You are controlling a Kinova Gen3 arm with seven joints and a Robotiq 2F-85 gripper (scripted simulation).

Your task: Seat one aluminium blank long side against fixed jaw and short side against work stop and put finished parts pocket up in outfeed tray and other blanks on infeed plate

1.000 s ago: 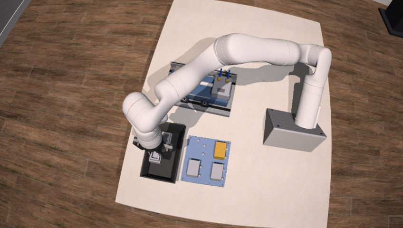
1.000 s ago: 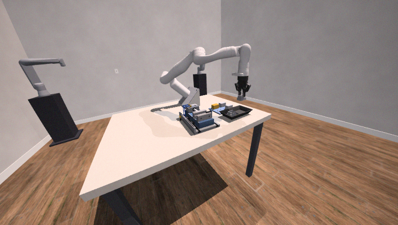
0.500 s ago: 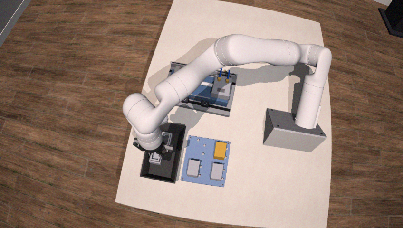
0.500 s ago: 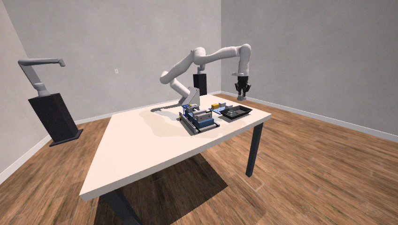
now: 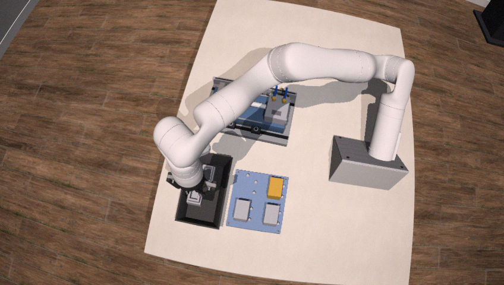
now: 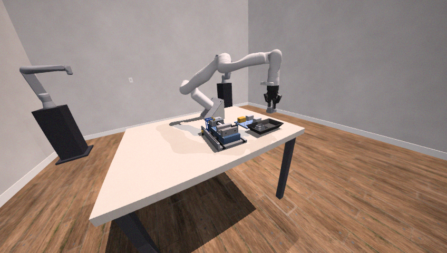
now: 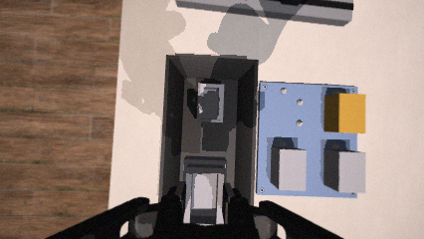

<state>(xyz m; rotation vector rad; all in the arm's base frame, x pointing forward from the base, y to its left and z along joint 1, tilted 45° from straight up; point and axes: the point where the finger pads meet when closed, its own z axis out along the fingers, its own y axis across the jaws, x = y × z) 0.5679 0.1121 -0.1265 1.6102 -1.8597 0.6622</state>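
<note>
My gripper is shut on a grey finished part and holds it in the air above the near half of the dark outfeed tray. A second finished part lies pocket up on the tray floor at the end nearer the vise. Two aluminium blanks and one brass blank sit on the blue infeed plate. The vise stands behind; my arm hides its opening in the overhead view.
The tray and the infeed plate lie side by side near the table's edge. The arm's grey base block stands to the right of the plate. Wooden floor lies beyond the table on the tray's outer side.
</note>
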